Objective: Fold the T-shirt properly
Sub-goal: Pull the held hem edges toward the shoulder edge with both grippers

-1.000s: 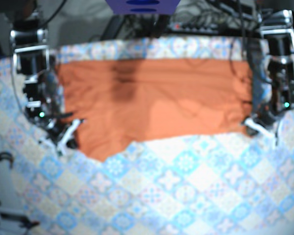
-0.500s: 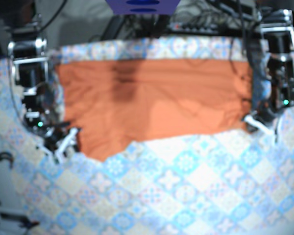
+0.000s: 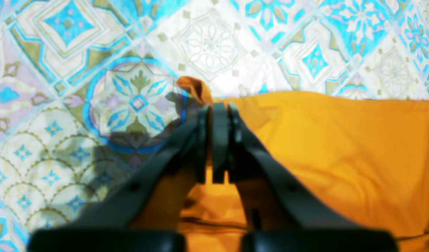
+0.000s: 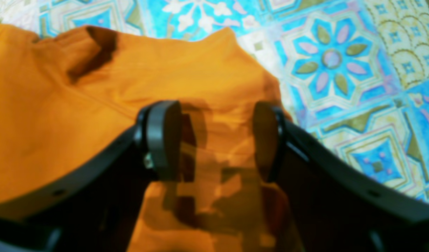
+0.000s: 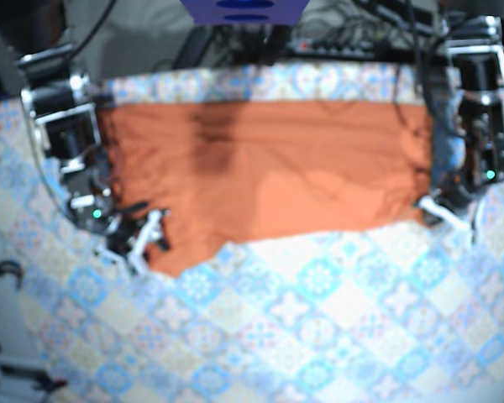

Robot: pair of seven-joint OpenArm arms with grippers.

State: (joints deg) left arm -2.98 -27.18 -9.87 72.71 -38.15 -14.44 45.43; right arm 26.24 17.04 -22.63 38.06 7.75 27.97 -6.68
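The orange T-shirt [image 5: 260, 176] lies spread flat across the far half of the patterned tablecloth [image 5: 319, 327]; its lower edge dips to a point at the near left. At the shirt's right near corner, my left gripper [image 5: 434, 214] is shut on the fabric; in the left wrist view a small fold of cloth [image 3: 195, 87] pokes out past the gripper [image 3: 214, 112]. Over the near left corner of the shirt [image 4: 60, 115] my right gripper [image 4: 214, 140] is open, with cloth beneath both fingers [image 4: 163, 140]. In the base view that gripper [image 5: 143, 239] is at the shirt's edge.
Cables and dark equipment [image 5: 344, 38] crowd the back edge behind the table. A blue object [image 5: 244, 10] hangs at the top centre. A loop of cable [image 5: 4, 277] lies off the table's left side. Bare tablecloth fills the near half.
My right arm has swung rightward, bringing its open gripper from beside the shirt's left edge onto the near left corner. The left arm and the shirt have stayed put.
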